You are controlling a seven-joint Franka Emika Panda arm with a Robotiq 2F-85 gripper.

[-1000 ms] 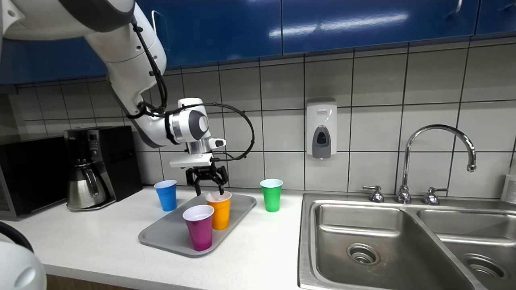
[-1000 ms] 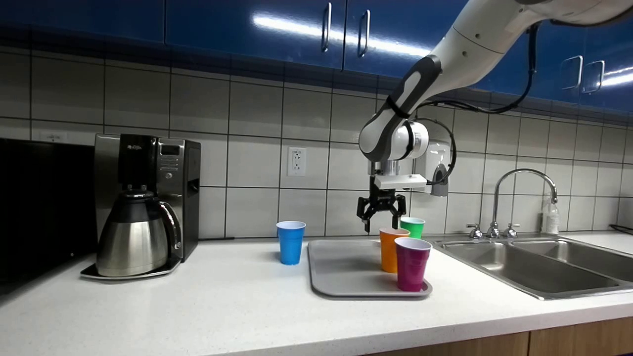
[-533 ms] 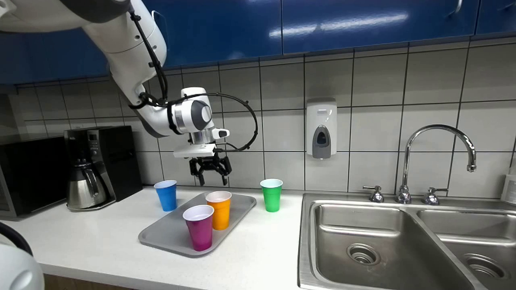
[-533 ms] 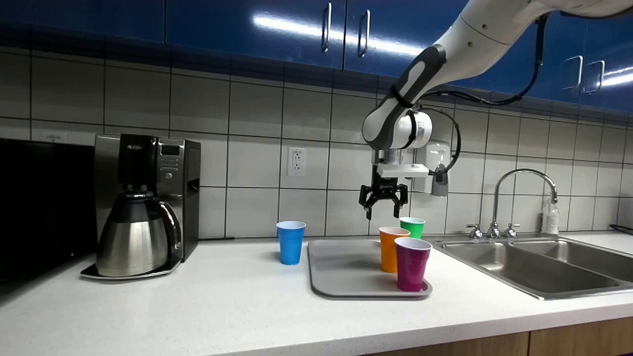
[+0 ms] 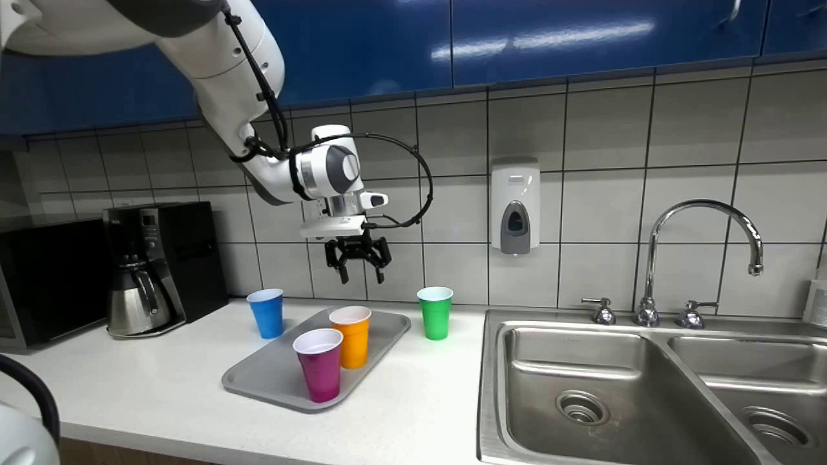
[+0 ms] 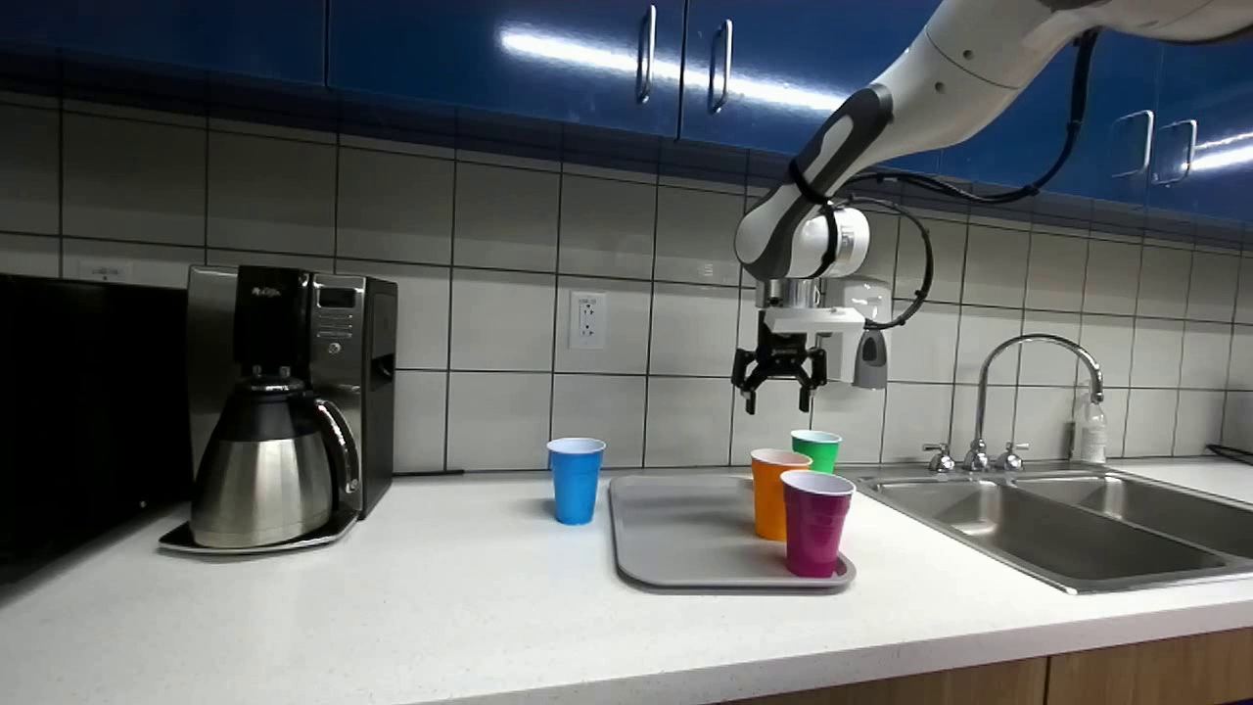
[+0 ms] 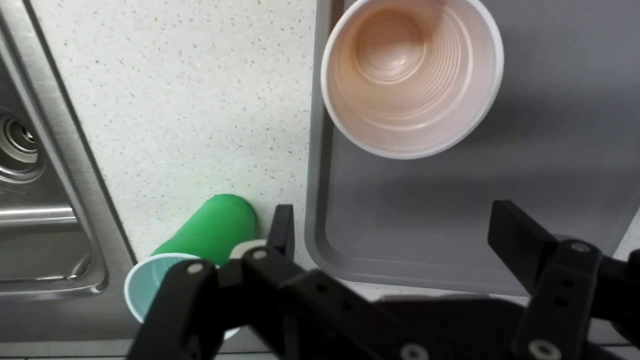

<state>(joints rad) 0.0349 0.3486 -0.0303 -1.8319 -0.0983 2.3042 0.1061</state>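
Wrist view: the hand [image 7: 392,222], spread wide, partly hides the green cup [image 7: 204,232]; the orange cup [image 7: 412,80] is cropped above.

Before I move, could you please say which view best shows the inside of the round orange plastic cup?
The wrist view: it looks into the orange cup, showing its ribbed wall and base, though the picture's edge clips the rim. Both exterior views show mainly its outside, partly hidden by the round purple plastic cup.
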